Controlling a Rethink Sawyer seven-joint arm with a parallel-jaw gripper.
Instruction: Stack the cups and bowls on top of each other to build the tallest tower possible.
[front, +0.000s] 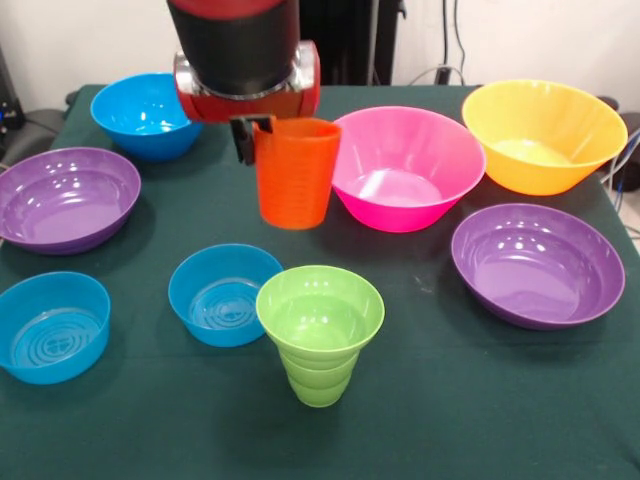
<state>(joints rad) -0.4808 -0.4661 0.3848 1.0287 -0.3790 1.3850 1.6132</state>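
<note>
While the red and black arm comes down from the top of the front view, its hand sits at the rim of the orange cup, with one dark finger showing against the outside of the cup's left wall near the rim; the other finger is hidden, so the hand appears closed on the cup's wall, though how wide it stands cannot be read fully. The orange cup is upright, mouth up, and hangs well above the green tabletop, directly beside the large pink bowl, whose left rim it overlaps in the view. Right of the pink bowl stands the large yellow-orange bowl, their rims nearly touching. In front of those two, toward the right edge, lies one wide shallow purple bowl; the other purple bowl lies at the left edge. Behind it, partly covered by the arm, is a blue bowl. Two more blue bowls stand near the front left: one at the left edge and one closer to the middle, a little apart from each other. The lime green ridged cup stands upright at the front centre, its rim overlapping the middle blue bowl's right edge in the view. All bowls sit mouth up and separate, none nested in another.
</note>
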